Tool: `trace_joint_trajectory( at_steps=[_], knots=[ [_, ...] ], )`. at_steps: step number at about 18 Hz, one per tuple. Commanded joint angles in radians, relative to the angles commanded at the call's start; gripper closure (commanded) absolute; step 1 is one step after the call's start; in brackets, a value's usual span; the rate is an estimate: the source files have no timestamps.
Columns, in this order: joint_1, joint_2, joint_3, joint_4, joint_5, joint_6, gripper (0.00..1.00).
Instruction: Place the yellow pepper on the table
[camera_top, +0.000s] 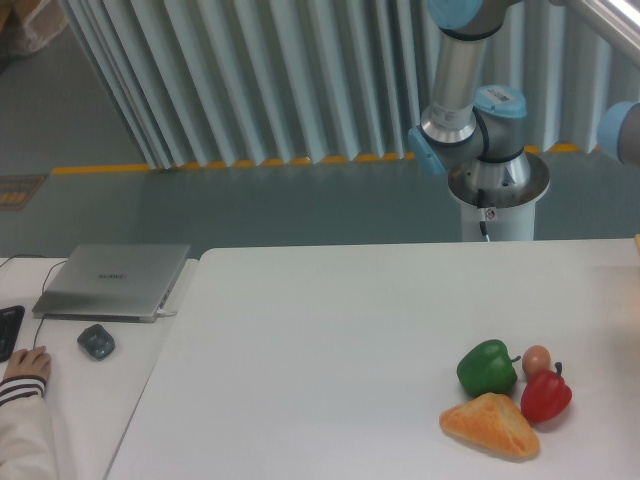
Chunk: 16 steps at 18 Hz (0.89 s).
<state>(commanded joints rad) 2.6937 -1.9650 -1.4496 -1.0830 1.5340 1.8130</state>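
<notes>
Pincer out of view, grip unknowable; table (330, 340) holds one green pepper (487, 367), one red pepper (545, 395).

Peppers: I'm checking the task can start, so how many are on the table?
2: a green pepper and a red pepper, grouped near the bread. No yellow pepper shows.

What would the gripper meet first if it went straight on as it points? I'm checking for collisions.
Cannot tell: the gripper is outside the picture, beyond the right edge, so its pointing direction is not shown.
</notes>
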Motion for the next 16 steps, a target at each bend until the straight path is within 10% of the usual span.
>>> trace_joint_trajectory(
  at_steps=[16],
  knots=[
    [0.064,-0.084,0.005,0.035,0.029,0.25,0.0]
  ],
)
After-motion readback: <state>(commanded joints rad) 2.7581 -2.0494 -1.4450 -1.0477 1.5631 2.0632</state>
